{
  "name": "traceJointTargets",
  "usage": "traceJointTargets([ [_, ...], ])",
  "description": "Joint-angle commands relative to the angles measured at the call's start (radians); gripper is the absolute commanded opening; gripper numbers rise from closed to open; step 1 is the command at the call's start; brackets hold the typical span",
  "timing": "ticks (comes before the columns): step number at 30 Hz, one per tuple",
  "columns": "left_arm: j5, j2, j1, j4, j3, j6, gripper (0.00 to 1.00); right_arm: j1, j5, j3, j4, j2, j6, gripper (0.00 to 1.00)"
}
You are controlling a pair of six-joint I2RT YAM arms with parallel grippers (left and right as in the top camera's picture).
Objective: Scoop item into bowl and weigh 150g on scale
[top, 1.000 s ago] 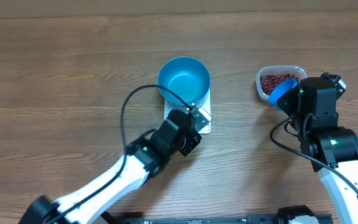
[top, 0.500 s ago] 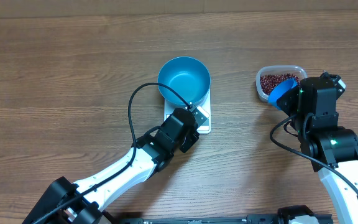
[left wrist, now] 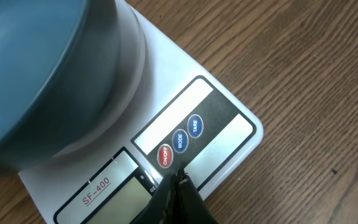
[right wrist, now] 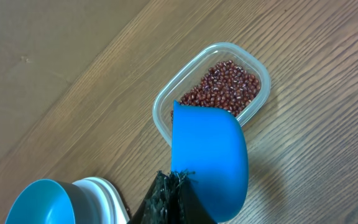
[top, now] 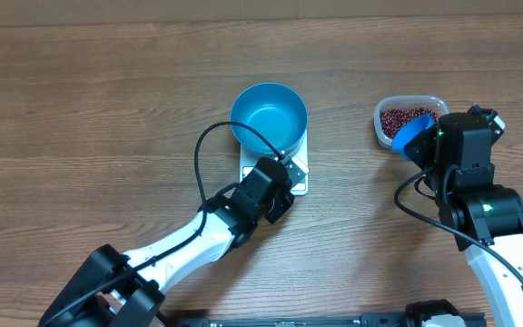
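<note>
Pressing a button on the scale [left wrist: 229,134] is the left arm's step. My left gripper [left wrist: 176,179] is pinched shut with nothing in it, its tip poised just beside the red ON/OFF button [left wrist: 165,155]. To do this well, I judge I should come straight down with the closed tip, lightly and on one button only, so the scale does not skid and the bowl does not shift. The MODE button [left wrist: 179,140] sits right next to it, so a sloppy press could catch both. The TARE button [left wrist: 195,126] is the one to zero out the bowl before any beans go in.

The bowl [top: 269,116] sits on the scale's platform and looks empty, bare blue inside. My right gripper [right wrist: 169,182] is clamped on the handle of the blue scoop [right wrist: 210,158], which hangs at the near edge of the clear tub [right wrist: 161,106], well apart from the bowl. All the beans [right wrist: 225,84] I can see lie in the tub. I cannot tell whether the scoop holds any.
</note>
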Motion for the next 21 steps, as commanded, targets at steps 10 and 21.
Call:
traceJointTargets([
  [10,0.013,0.085,0.006,0.056,-0.003,0.091,0.04,0.005,0.002,0.032,0.006,-0.009,-0.007,0.04],
  [21,0.009,0.090,0.018,0.085,-0.003,0.097,0.04,0.005,0.002,0.032,0.006,-0.009,-0.007,0.04],
])
